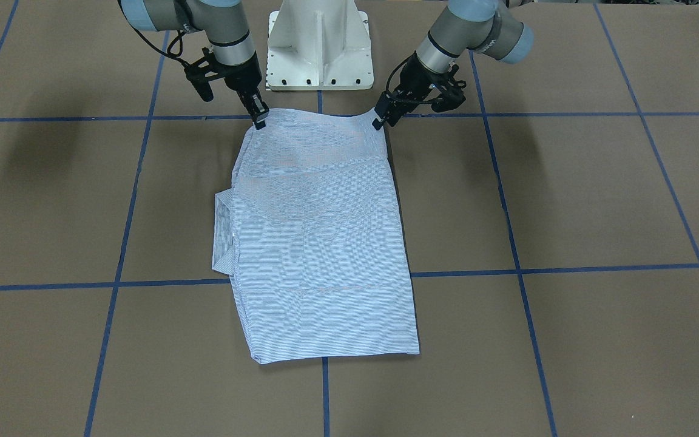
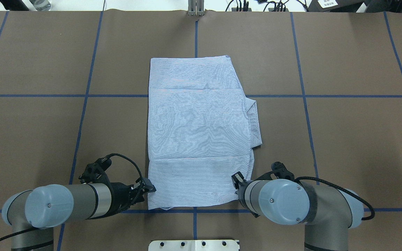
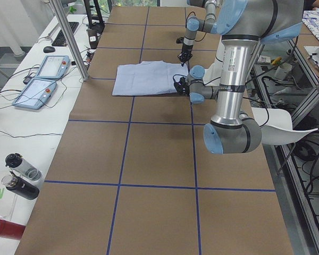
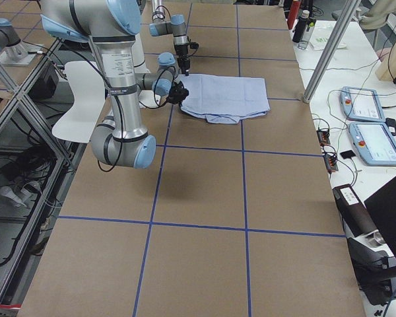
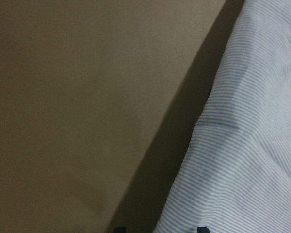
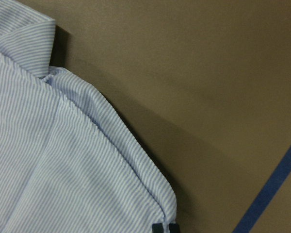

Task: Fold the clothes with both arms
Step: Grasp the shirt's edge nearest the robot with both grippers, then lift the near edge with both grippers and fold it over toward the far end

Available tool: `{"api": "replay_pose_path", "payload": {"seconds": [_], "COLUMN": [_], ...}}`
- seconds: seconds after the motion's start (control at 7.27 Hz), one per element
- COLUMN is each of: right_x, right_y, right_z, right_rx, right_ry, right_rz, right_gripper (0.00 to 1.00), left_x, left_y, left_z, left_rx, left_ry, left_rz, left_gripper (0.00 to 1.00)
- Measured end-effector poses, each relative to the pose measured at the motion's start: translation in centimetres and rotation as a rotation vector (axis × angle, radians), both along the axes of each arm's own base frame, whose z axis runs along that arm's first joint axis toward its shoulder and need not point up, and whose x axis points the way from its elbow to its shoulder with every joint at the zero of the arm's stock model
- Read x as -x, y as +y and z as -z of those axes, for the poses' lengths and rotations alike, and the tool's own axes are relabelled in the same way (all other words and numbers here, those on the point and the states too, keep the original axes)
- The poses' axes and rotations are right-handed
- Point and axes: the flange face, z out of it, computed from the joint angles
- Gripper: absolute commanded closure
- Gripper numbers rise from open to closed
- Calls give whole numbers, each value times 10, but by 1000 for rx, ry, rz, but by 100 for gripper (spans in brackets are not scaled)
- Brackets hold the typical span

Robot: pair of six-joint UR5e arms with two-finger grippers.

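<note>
**Front-facing:** the shirt (image 1: 325,243) is seen folded flat at mid-desk (image 1: 568,200), with its long axis running straight out from the robot's base. The right fingers (image 1: 259,120) and left fingers (image 1: 381,119) are placed at the two corners of the short edge nearest the base. All the cloth lies outward from both, and neither arm is nearer. A sleeve (image 1: 223,233) sticks out on the robot's right side.

**Overhead:** both sets of fingers are shown at the near corners, well apart from the far short edge. A carry of this edge along the long axis is judged to be the coming fold.

**Side views:** the shirt lies flat beyond the arms. Finger state is not judged here.

**Left wrist:** the fingertips are seen apart with the shirt's edge between them, not pinched.

**Right wrist:** the fingertips are seen together at the corner hem and are judged clamped on the shirt.

No brand, label or writing can be read.
</note>
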Motion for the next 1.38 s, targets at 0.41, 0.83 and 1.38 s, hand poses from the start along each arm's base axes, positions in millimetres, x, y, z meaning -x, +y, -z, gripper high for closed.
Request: {"api": "replay_pose_path", "payload": {"seconds": [0.41,0.83,1.38], "right_x": [0,-1,-14], "right_y": [0,1,0], "right_z": [0,2,12], "right_rx": [1,2,-1], "right_ry": [-1,-6,-32], "right_rz": [1,3,-1], "right_gripper": [100,100,100], "left_x": [-7,-11,-3], "left_y": [8,14,21], "left_z": [1,1,12], "left_rx": [2,6,6], "left_ry": [2,5,33], "left_rz": [-17,-28,-49], "left_gripper": [68,100,100]}}
